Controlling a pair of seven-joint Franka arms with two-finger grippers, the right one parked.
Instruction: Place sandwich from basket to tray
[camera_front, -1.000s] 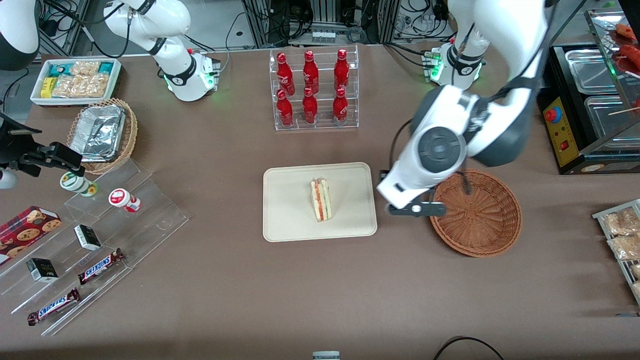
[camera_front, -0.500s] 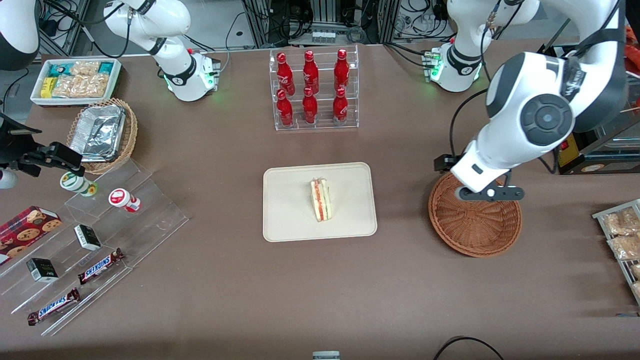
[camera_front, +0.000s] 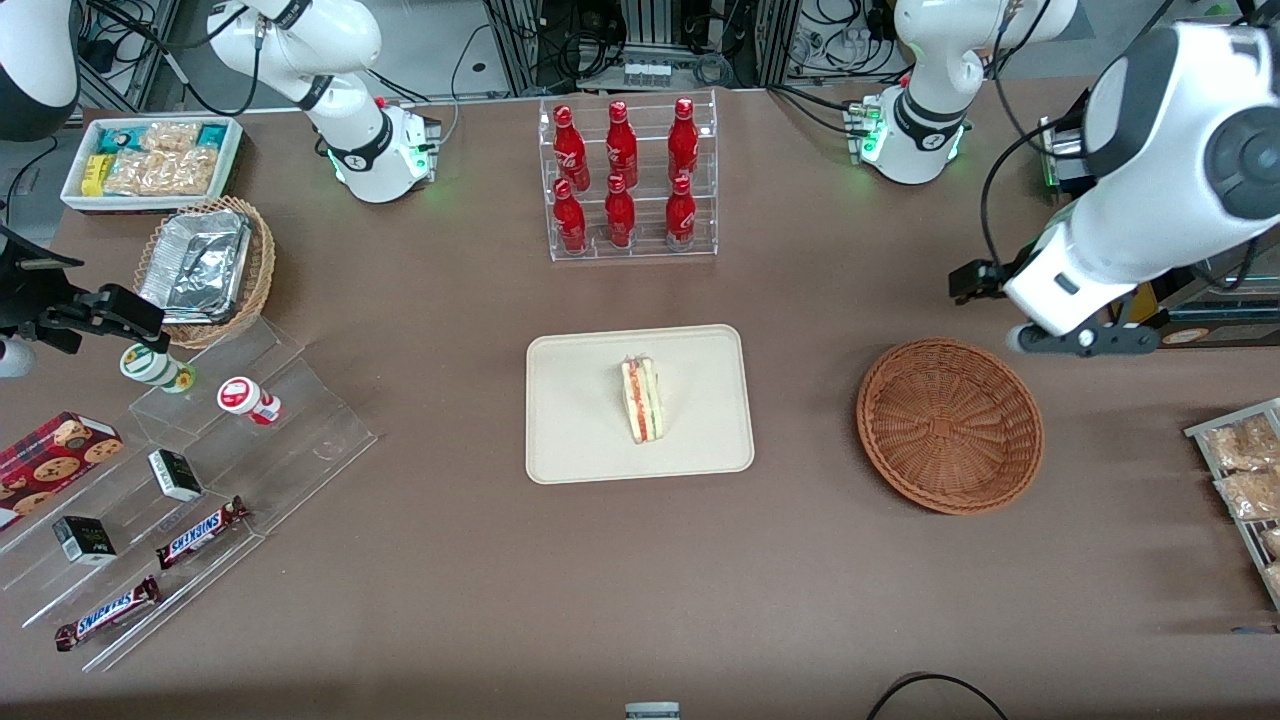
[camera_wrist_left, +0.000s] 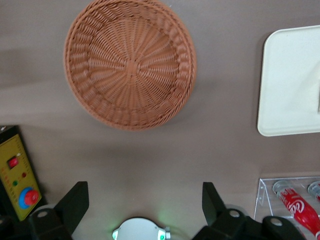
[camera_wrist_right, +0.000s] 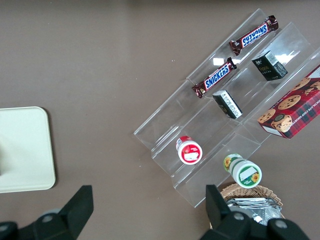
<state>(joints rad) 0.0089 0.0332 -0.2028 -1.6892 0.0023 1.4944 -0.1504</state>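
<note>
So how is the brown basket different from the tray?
The basket is round, reddish-brown woven wicker; the tray is a flat, smooth, cream rectangle. The basket holds nothing, while the tray has the sandwich on it. Both sit on the brown table. The claw is open, up above the table, nearer to the front camera than the basket.

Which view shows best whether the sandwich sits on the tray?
The front view: the sandwich lies whole on the tray, while the basket is empty. Both wrist views catch only part of the tray. The gripper, open, hangs nearer to the front camera than the basket.
</note>
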